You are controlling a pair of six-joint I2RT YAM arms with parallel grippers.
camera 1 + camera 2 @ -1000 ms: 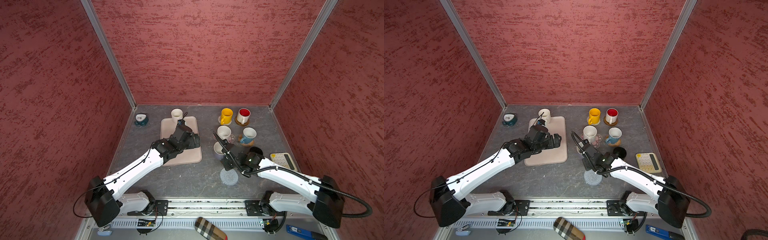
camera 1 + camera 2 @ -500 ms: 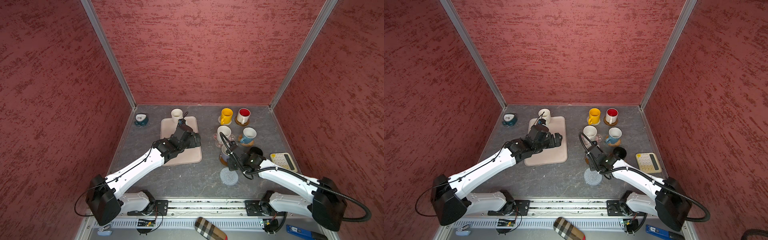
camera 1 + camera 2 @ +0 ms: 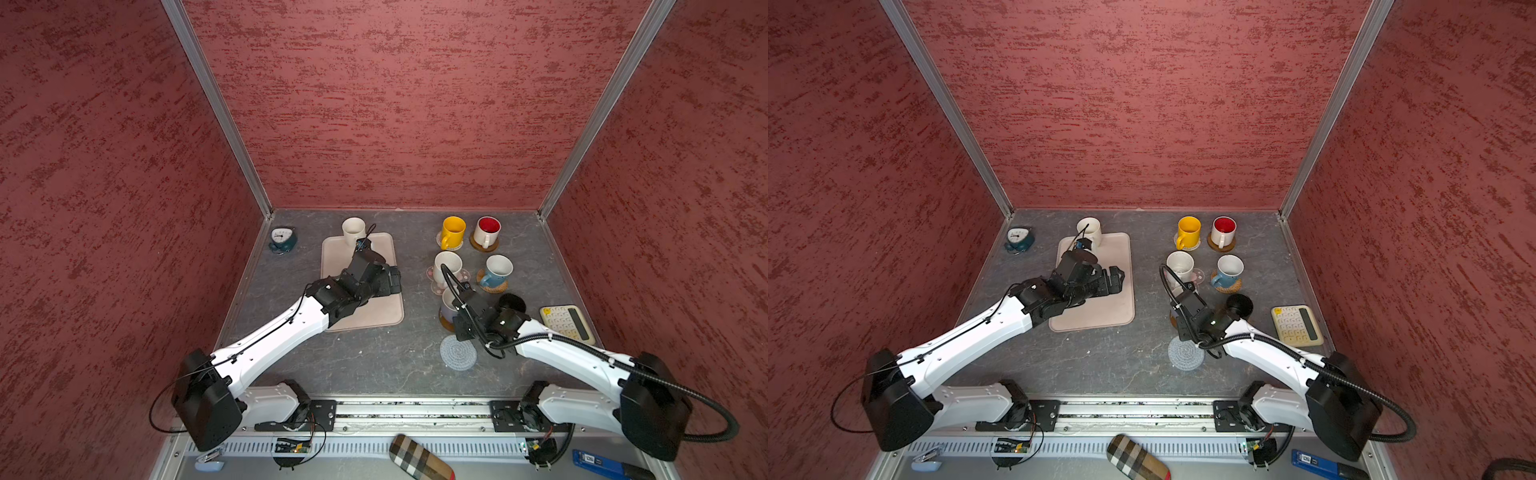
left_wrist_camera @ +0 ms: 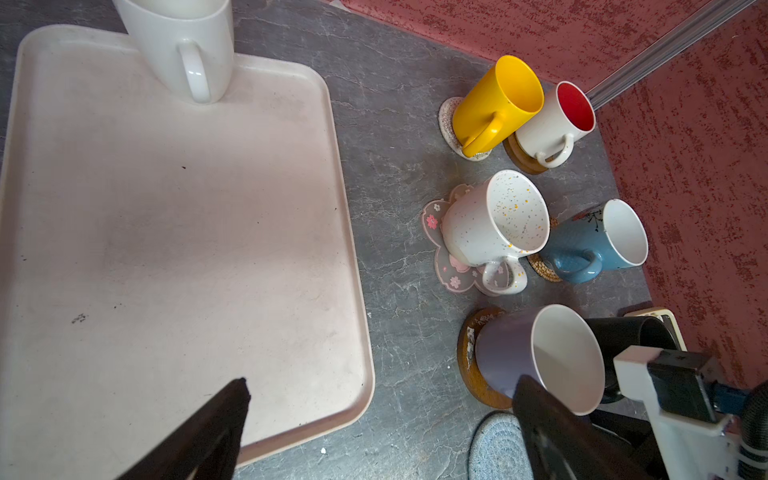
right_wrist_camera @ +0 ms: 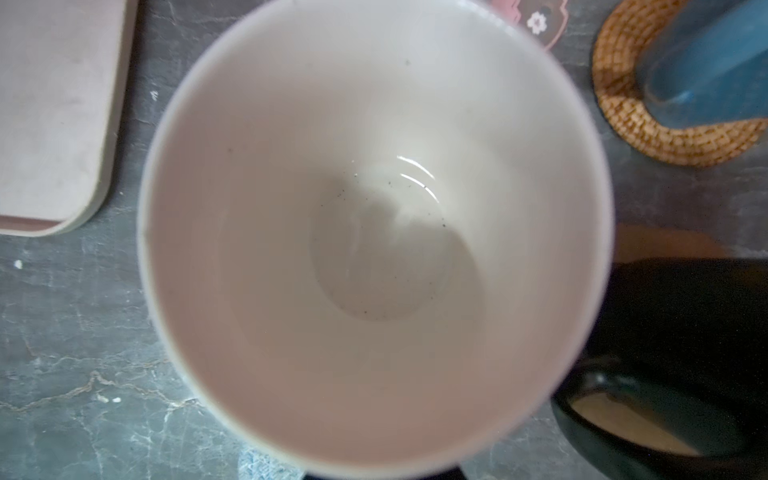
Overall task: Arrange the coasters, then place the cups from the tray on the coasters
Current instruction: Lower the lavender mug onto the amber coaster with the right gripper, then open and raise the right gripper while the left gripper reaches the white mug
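Observation:
My right gripper (image 3: 457, 311) is shut on the near rim of the lavender cup (image 4: 511, 357), whose base meets the brown paw-print coaster (image 4: 467, 374). The cup's white inside (image 5: 374, 232) fills the right wrist view and hides the fingers. My left gripper (image 4: 382, 399) hangs open and empty over the near right corner of the beige tray (image 3: 374, 316). One white cup (image 3: 353, 230) stands at the tray's far edge. The grey-blue crochet coaster (image 3: 458, 351) lies bare. Yellow (image 3: 452, 230), red-lined (image 3: 487, 230), speckled white (image 3: 446, 266) and blue (image 3: 496, 270) cups stand on coasters.
A black cup (image 3: 511, 301) stands right beside the lavender one. A calculator (image 3: 566, 323) lies by the right wall. A teal clock (image 3: 282, 240) sits in the far left corner. The pink flower coaster (image 4: 440, 249) pokes out from under the speckled cup.
My right gripper has lowered the lavender cup onto the brown paw-print coaster. The left arm has hardly moved.

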